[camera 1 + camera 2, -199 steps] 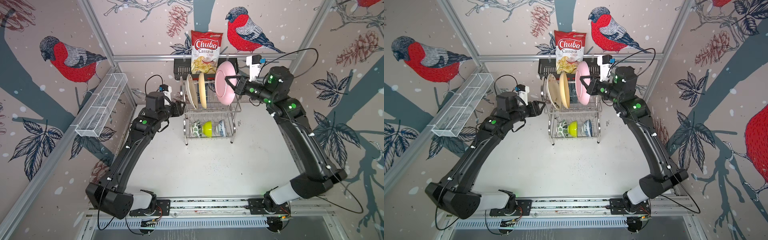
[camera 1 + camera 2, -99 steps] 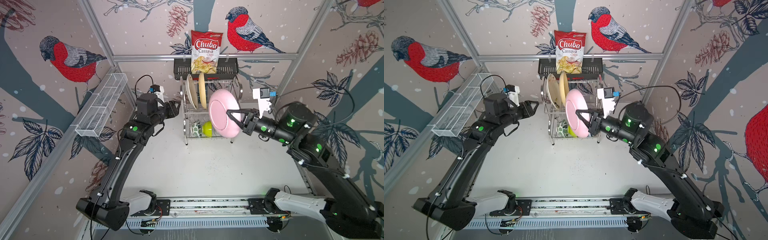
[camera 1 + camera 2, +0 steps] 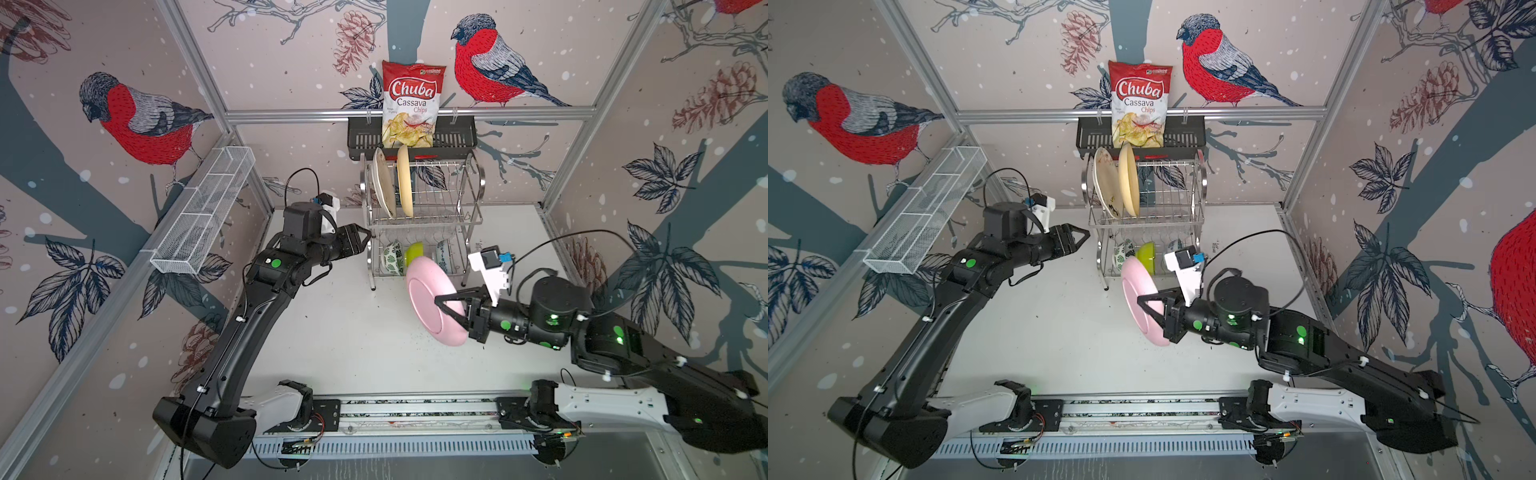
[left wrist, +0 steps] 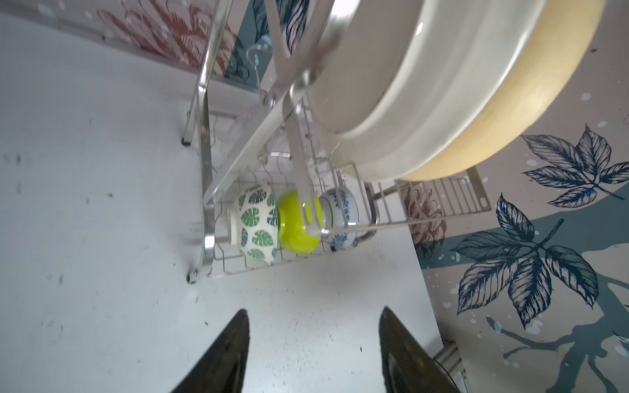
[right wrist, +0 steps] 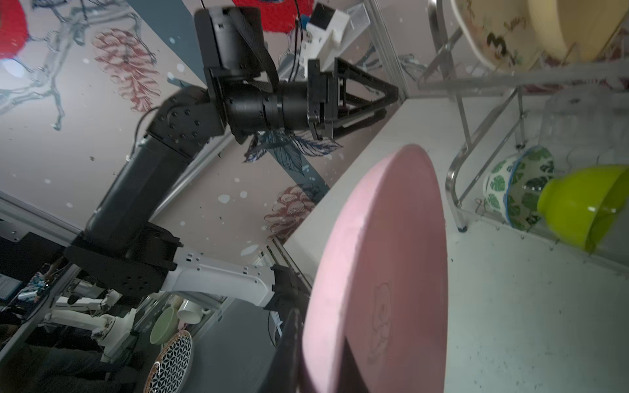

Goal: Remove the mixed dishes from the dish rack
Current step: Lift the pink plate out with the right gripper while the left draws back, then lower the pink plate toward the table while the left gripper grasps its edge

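The chrome dish rack (image 3: pixel 477 183) stands at the back of the table. Its upper tier holds a cream floral plate (image 3: pixel 382 183) and a pale yellow plate (image 3: pixel 405 183). Three bowls lie on the lower tier: green-leaf (image 4: pixel 257 228), lime green (image 4: pixel 296 224) and blue-patterned (image 4: pixel 340 217). My right gripper (image 3: pixel 440 301) is shut on the rim of the pink plate (image 3: pixel 428 307), which hangs on edge above the table in front of the rack, as the right wrist view (image 5: pixel 381 255) confirms. My left gripper (image 3: pixel 365 241) stands open and empty beside the rack's left side.
A red-and-white chips bag (image 3: pixel 411 104) sits in a black slotted basket (image 3: pixel 361 137) on the back wall above the rack. A long white mesh tray (image 3: pixel 203 216) hangs on the left wall. The arms' base rail (image 3: pixel 415 407) runs along the front edge.
My right arm has drawn the pink plate out of the rack's upper tier and brought it down and forward. The left gripper has stayed open beside the rack, shifting only slightly.
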Action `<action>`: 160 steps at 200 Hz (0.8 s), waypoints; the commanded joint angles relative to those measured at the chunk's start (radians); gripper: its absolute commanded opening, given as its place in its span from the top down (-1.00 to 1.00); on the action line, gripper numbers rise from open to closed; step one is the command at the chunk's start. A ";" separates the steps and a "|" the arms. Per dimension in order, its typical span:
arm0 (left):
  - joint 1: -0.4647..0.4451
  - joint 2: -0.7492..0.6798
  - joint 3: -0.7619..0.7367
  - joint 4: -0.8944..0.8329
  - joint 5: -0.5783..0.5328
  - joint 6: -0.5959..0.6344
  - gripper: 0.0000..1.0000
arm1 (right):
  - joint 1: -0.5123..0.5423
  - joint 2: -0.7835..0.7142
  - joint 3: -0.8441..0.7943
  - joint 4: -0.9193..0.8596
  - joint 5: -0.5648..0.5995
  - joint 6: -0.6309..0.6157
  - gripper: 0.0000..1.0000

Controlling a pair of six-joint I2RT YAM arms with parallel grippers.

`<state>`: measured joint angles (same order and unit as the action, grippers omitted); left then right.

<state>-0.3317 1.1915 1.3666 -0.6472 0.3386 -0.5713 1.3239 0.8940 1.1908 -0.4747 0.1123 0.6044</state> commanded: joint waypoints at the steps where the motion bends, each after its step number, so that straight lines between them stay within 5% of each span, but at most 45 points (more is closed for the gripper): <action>1: -0.004 -0.013 -0.026 -0.053 0.023 0.001 -0.20 | 0.083 0.024 -0.019 -0.007 0.200 0.024 1.00; 79: -0.119 -0.166 -0.240 -0.107 -0.009 -0.001 -0.45 | 0.359 0.295 -0.008 -0.166 0.700 0.029 1.00; 160: -0.331 -0.345 -0.485 0.089 0.015 -0.198 -0.69 | 0.477 0.541 0.006 -0.235 0.771 -0.037 1.00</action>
<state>-0.6292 0.8974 0.9192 -0.6594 0.3401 -0.6868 1.7847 1.3926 1.1801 -0.6693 0.8185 0.5789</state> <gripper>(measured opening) 0.845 0.130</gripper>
